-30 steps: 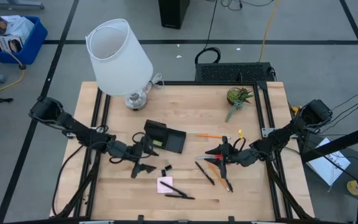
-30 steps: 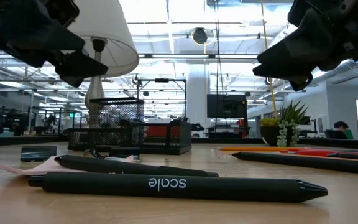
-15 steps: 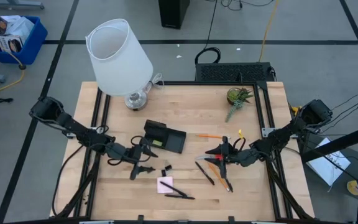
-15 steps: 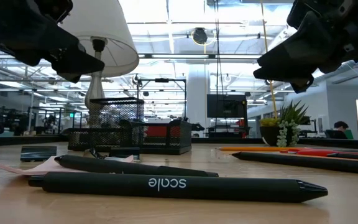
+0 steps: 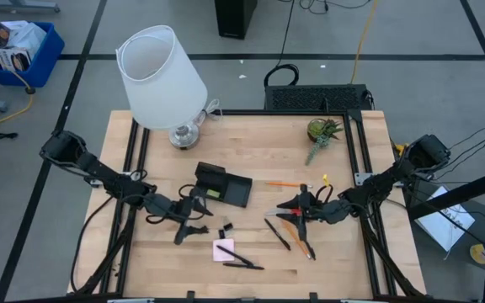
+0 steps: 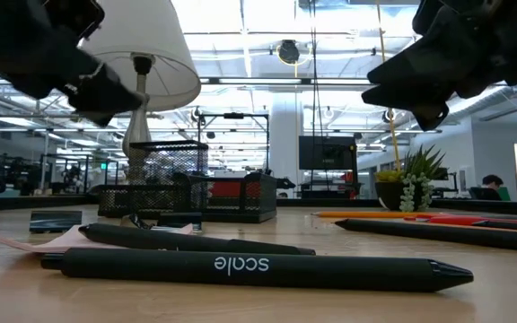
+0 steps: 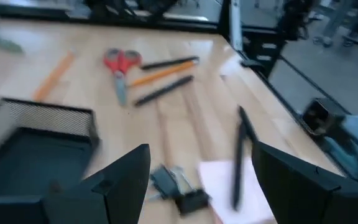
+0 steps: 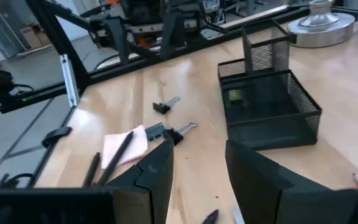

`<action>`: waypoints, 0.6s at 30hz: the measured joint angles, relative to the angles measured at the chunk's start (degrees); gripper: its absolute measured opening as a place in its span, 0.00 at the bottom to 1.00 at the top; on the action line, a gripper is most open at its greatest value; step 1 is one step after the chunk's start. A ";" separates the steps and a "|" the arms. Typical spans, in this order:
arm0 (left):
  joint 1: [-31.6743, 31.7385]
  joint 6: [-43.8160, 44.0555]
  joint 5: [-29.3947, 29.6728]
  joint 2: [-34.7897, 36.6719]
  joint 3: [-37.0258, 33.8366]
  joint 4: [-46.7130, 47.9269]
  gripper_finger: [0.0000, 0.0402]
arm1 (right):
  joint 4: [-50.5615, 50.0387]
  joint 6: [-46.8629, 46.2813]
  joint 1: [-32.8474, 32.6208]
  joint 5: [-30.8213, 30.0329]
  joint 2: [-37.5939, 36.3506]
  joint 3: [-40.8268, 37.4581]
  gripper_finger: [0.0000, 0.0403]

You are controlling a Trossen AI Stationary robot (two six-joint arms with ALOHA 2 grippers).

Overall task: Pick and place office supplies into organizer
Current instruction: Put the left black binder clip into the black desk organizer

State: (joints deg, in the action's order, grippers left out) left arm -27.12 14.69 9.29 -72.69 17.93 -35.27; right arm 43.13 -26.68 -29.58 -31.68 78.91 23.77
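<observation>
near edge: pink square sticky-note pad [image 5: 224, 249] lies on the wooden surface [image 5: 251, 164], two black pens [image 5: 241, 264] at and over it; low view shows both pens side-on, one printed "scale".
black clip: small black binder clip [image 5: 224, 231] just behind the pad, near the left claw.
left claw [image 5: 189, 231]: arm reaches in low from the left, fingers spread, empty, hovering just beside the clip.
right claw [image 5: 293, 209]: arm stretched in from the right, fingers spread, empty, over the red-handled scissors [image 7: 119, 64]; scissors mostly hidden under it in the high view.
pens/pencils: black pen [image 5: 277, 234] and orange pencil [image 5: 304, 244] by the right claw.
organizer: black mesh desk tray [image 5: 222, 186] mid-surface, behind the left claw; contents hard to make out.
far: white-shaded lamp [image 5: 160, 77], green plant sprig [image 5: 322, 135].
</observation>
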 joint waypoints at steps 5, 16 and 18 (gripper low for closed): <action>-0.01 4.04 -4.82 0.00 -0.01 8.26 0.70 | -0.09 -0.66 -0.03 0.20 0.00 0.02 0.35; 0.01 1.50 -5.19 0.00 -0.04 12.48 0.70 | 0.00 -1.13 -0.04 0.20 0.00 0.02 0.35; 0.01 -2.07 -5.00 0.00 -0.04 12.72 0.70 | 0.01 -1.11 -0.04 0.20 0.00 0.02 0.35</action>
State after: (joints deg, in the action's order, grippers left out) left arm -27.11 12.63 4.29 -72.69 17.89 -22.55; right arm 43.14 -27.79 -29.63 -31.48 78.91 23.79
